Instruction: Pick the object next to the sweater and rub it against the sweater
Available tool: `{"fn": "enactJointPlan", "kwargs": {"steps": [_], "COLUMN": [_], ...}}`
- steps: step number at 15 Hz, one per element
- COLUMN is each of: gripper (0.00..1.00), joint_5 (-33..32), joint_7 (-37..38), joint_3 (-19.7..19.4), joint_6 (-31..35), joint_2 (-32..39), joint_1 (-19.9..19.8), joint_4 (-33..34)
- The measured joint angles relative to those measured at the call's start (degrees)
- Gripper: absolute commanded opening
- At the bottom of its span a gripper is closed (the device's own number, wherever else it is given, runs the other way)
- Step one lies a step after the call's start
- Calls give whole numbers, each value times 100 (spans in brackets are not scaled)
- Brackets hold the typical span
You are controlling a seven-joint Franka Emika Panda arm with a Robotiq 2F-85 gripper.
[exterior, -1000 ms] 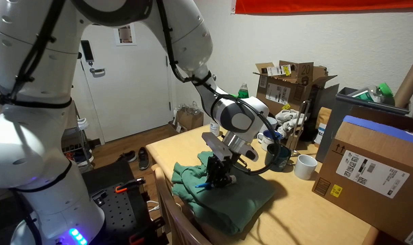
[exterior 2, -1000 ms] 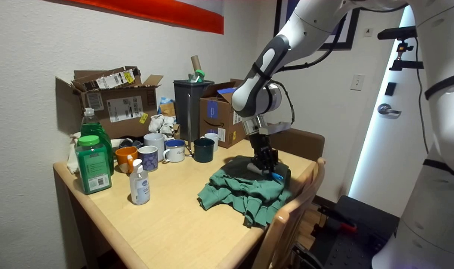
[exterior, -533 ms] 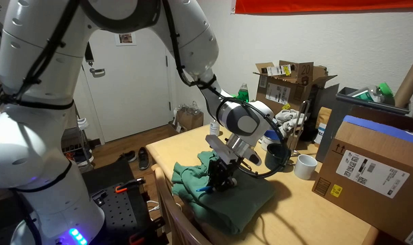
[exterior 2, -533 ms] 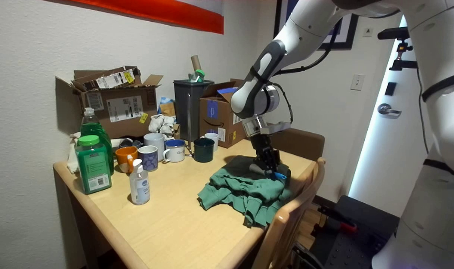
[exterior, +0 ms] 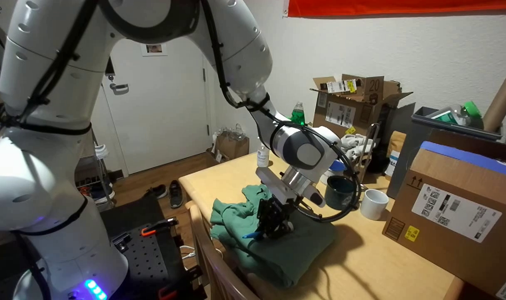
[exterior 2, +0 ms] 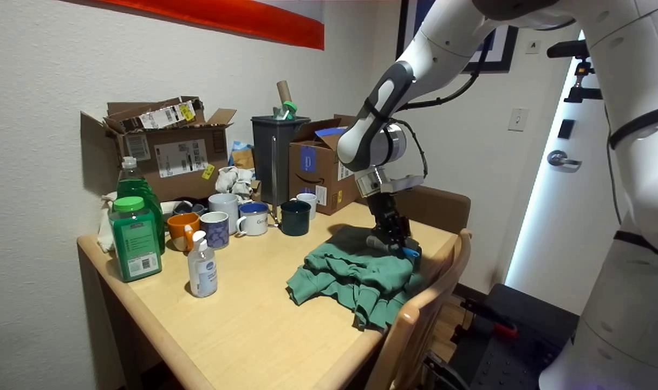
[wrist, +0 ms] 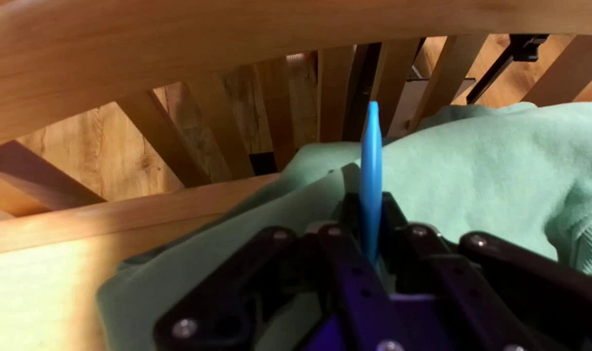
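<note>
The sweater (exterior: pixel 292 256) is a dark-green folded, rumpled cloth on the table; it also shows in an exterior view (exterior 2: pixel 356 273) and the wrist view (wrist: pixel 471 180). My gripper (wrist: pixel 371 209) is low over the folded part of the sweater. Its fingers are shut on the object, whose blue handle (wrist: pixel 372 165) sticks out between the fingertips. The object's pale roller end (exterior 2: pixel 377 243) shows beside the fingers, low at the sweater; its tip also shows in an exterior view (exterior: pixel 290 226). The fingers hide the object's middle. I cannot tell how firmly it touches the cloth.
A wooden chair back (wrist: pixel 227 34) stands close by the table edge and the sweater. Several mugs (exterior 2: pixel 295 218), a sanitizer bottle (exterior 2: pixel 203 268) and green soap bottles (exterior 2: pixel 135 238) stand on the table. A large cardboard box (exterior: pixel 452 216) and a grey bin (exterior 2: pixel 280 157) stand behind.
My gripper, with the object in it, has moved a little to the right in both exterior views and slightly down in one. The grip has not changed, and the sweater lies nearly the same.
</note>
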Motion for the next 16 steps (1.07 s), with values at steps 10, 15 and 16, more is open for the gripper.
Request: {"fn": "enactJointPlan", "kwargs": {"steps": [10,15,16], "gripper": [3,3,3], "joint_5": [-13,-111,-120], "joint_7": [-3,-3,-3], "joint_3": [-157,-266,-295], "joint_6": [-196,-399,-439], "joint_2": [41,41,41], "joint_1": [-215,-267,-276], "joint_4": [98,272,311]}}
